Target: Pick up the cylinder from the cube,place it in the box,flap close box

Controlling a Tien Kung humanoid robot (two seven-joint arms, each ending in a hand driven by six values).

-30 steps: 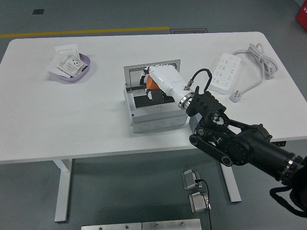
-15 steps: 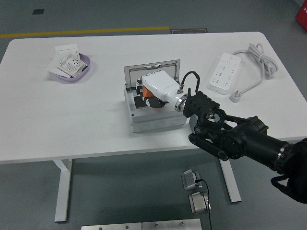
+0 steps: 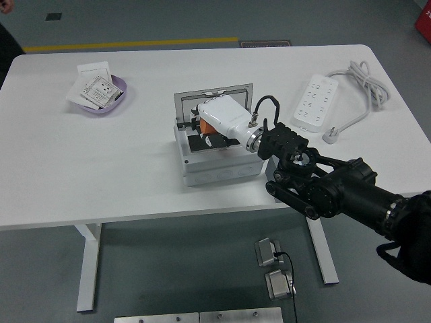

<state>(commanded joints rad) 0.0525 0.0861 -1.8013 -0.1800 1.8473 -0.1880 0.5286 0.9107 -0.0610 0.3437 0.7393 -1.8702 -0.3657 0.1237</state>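
Observation:
A grey-white box (image 3: pixel 215 168) stands mid-table with its lid (image 3: pixel 217 96) raised upright at the back. My right hand (image 3: pixel 202 133), in its white shell, reaches in from the lower right and hangs over the box's dark open inside. Its fingers are curled on an orange cylinder (image 3: pixel 201 125), of which only a small patch shows under the palm. The hand hides most of the box's inside, and a grey block, likely the cube, shows partly under my right arm, just right of the box. My left arm is out of the picture.
A purple bowl (image 3: pixel 116 89) holding white cards sits at the back left. A white power strip (image 3: pixel 314 101) with its cable (image 3: pixel 367 79) lies at the back right. A person's hand and dark sleeve (image 3: pixel 7 40) show at the top left corner.
My right hand has shifted left and slightly down over the box, carrying the orange cylinder with it. A person's hand and sleeve have come into the top left corner.

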